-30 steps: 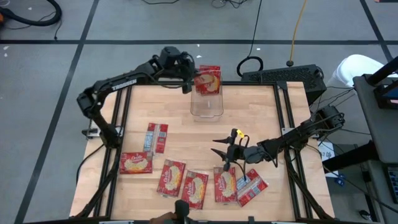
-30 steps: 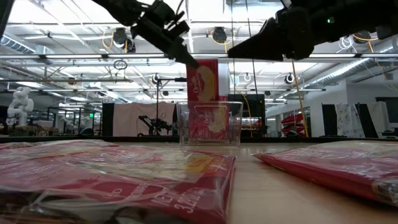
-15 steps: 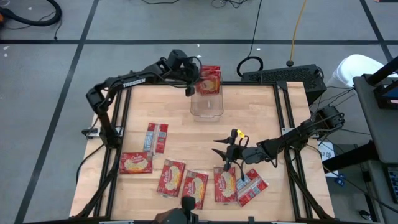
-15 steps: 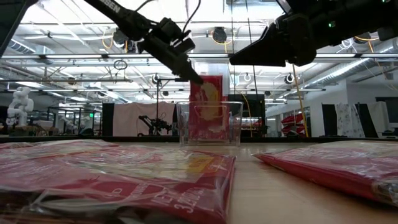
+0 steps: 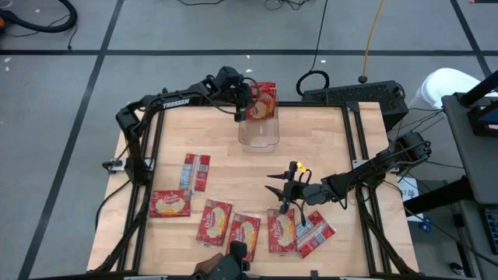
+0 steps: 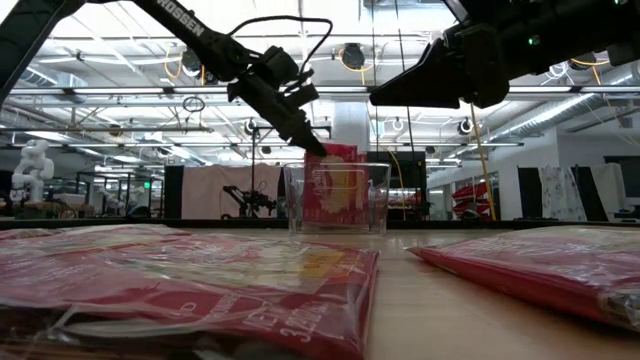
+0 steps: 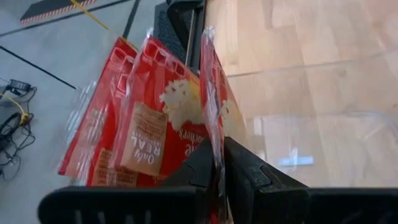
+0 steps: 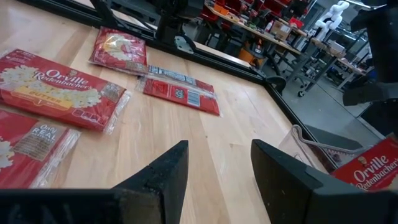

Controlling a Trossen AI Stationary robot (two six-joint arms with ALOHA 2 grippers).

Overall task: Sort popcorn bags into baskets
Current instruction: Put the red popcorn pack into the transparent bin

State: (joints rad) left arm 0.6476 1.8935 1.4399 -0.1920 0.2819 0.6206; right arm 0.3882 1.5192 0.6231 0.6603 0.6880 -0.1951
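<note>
Top centre: left gripper (image 5: 247,99) pinches a bag (image 5: 263,99) into the bin (image 5: 259,134); right gripper (image 5: 282,194) hangs open, empty. Six bags (image 5: 170,204) remain below.

I saw glossy, crinkled red plastic popcorn bags (image 5: 218,221), a clear smooth plastic basket (image 5: 259,133), and a matt pale wood table (image 5: 233,175).

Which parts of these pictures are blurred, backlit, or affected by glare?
Low view: the nearest popcorn bags are out of focus, and bright ceiling lights make both arms dark silhouettes. Left wrist view: the clear bin wall shows pale reflections, and the bag in the left end effector is too close to be sharp. High view: even light, little shadow.
</note>
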